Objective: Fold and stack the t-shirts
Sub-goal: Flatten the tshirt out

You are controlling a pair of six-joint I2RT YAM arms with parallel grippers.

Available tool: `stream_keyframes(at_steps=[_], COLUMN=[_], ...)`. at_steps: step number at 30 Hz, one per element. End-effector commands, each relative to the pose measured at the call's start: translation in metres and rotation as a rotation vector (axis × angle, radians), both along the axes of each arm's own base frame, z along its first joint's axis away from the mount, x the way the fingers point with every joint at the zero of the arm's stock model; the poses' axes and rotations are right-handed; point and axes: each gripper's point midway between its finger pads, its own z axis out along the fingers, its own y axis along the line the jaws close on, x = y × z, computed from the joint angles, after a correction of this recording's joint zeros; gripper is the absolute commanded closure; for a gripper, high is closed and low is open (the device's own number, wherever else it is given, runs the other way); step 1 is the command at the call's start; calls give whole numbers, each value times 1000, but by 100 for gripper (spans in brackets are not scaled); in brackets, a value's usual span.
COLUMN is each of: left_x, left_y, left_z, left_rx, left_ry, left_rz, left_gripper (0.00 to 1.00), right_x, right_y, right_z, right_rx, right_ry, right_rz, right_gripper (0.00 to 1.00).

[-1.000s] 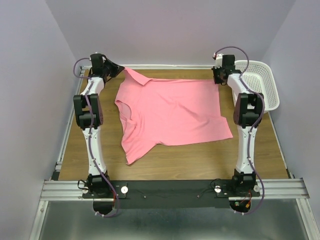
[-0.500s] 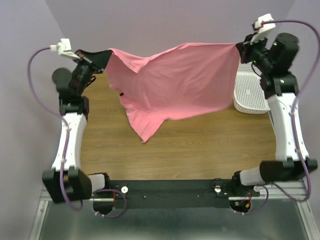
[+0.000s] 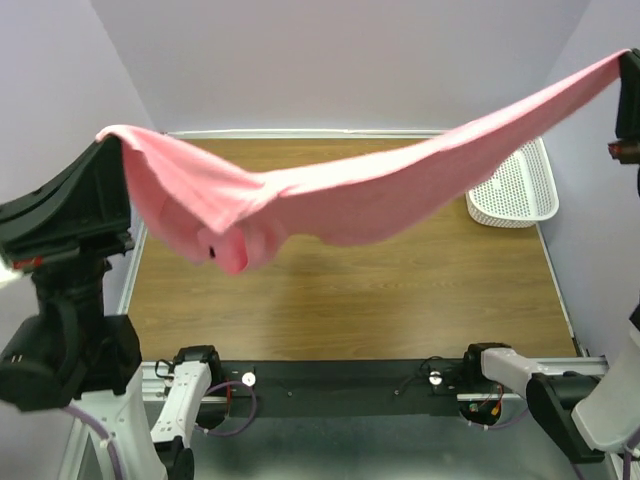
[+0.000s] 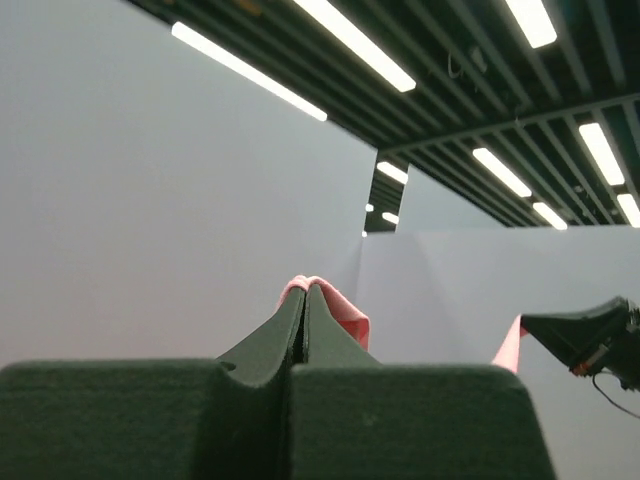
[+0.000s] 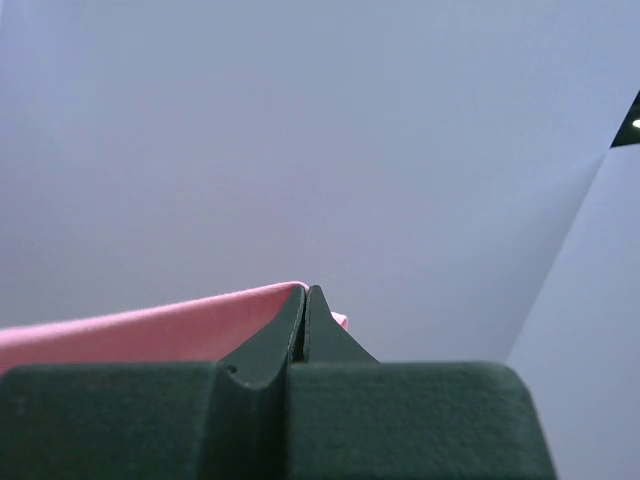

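Top external view shows you the t-shirt (image 3: 340, 195) hanging in the air as a long, sagging band, high above the counter (image 3: 350, 290) and not touching it. One end is up and to the right of the white basket (image 3: 515, 190). The other end is far to the left of the basket, and the lowest bunch of cloth also hangs on that left side.

In the left wrist view the left fingers (image 4: 270, 345) are pressed together, with a small fold of pink cloth between their tips. In the right wrist view the right fingers (image 5: 270, 340) are pressed together in the same way, on a pink edge that runs off to the left.

You should treat this shirt as very light and very soft. It has no stiffness: it droops in the middle between the two holds, and the free part bunches and folds over itself far left of the basket. It is probably not slippery and not fragile. But each hold is only a thin pinch at an edge, so I think a quick pull could draw the cloth out of the tips.

In my judgement the best places to hold are corners or seams, such as the hem and the shoulder, where the cloth is doubled. Keep the two holds well apart, so that the shirt spreads flat when you lower it to the counter.
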Motion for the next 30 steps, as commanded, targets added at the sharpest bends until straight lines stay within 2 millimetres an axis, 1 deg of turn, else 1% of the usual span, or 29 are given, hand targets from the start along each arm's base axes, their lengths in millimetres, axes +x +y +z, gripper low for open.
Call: stream_keyframes(at_steps=[1, 2, 4, 5, 6, 7, 8, 9, 10, 11, 12, 13, 14, 15, 16, 17, 18, 19, 20, 21, 22, 23, 24, 25, 26, 27, 28, 29, 30], left_x=[8, 9, 22, 41, 52, 70, 95, 108, 145, 162, 177, 204, 231, 245, 262, 294, 309, 324, 355, 369, 384, 412, 423, 434, 447, 459, 465, 477, 482], left_y=[27, 28, 31, 32, 33, 32, 32, 31, 32, 29, 29, 30, 30, 30, 31, 31, 29, 27, 21, 16, 13, 11, 8, 10, 10, 12, 15, 17, 18], left_z=[9, 11, 8, 1, -5, -12, -32, -41, -73, -92, -107, -133, -175, -194, -217, -269, -289, -311, -357, -379, -402, -444, -469, -488, -527, -529, -538, -548, -551], left_rx=[-106, -109, -119, -115, -115, -115, -107, -103, -108, -100, -100, -101, -108, -105, -109, -116, -113, -111, -104, -90, -78, -70, -52, -54, -60, -65, -69, -76, -82], left_ry=[44, 42, 69, 107, 133, 163, 224, 245, 342, 388, 413, 481, 575, 607, 658, 785, 821, 878, 993, 1043, 1097, 1190, 1257, 1304, 1386, 1395, 1417, 1434, 1442], left_rz=[124, 131, 142, 139, 136, 122, 108, 97, 80, 58, 46, 35, 23, 18, 15, -7, -21, -42, -67, -80, -88, -92, -83, -75, -72, -63, -48, -38, -29], left_gripper=[100, 100, 100, 100, 100, 100, 100, 100, 100, 100, 100, 100, 100, 100, 100, 100, 100, 100, 100, 100, 100, 100, 100, 100, 100, 100, 100, 100, 100], right_x=[7, 10, 26, 43, 51, 58, 67, 89, 94, 103, 115, 134, 145, 154, 165, 181, 191, 202, 210, 228, 237, 252, 268, 282, 291, 308, 322, 332, 341], right_y=[-1, -2, -2, -1, -1, -1, 0, 0, 2, 3, 5, 11, 13, 16, 19, 22, 24, 27, 29, 31, 31, 32, 33, 33, 33, 36, 34, 30, 28], right_z=[-17, -20, -35, -52, -59, -67, -77, -106, -116, -130, -150, -186, -210, -232, -245, -301, -326, -343, -386, -427, -449, -466, -512, -532, -546, -545, -584, -592, -603], right_rx=[20, 15, 4, -6, -13, -18, -23, -35, -44, -49, -57, -72, -77, -94, -101, -102, -113, -128, -135, -154, -162, -171, -169, -162, -160, -142, -126, -114, -103], right_ry=[83, 88, 135, 185, 205, 219, 243, 316, 326, 353, 392, 462, 506, 540, 538, 645, 678, 675, 745, 818, 847, 847, 938, 972, 1005, 1007, 1091, 1107, 1128], right_rz=[1, -5, -12, -14, -15, -17, -18, -18, -11, -5, 4, 32, 44, 59, 73, 97, 107, 122, 142, 153, 159, 159, 168, 170, 173, 182, 169, 145, 125], right_gripper=[100, 100, 99, 99, 99, 100, 99, 99, 99, 100, 100, 99, 99, 99, 100, 100, 99, 99, 99, 100, 99, 99, 100, 99, 99, 99, 99, 99, 99])
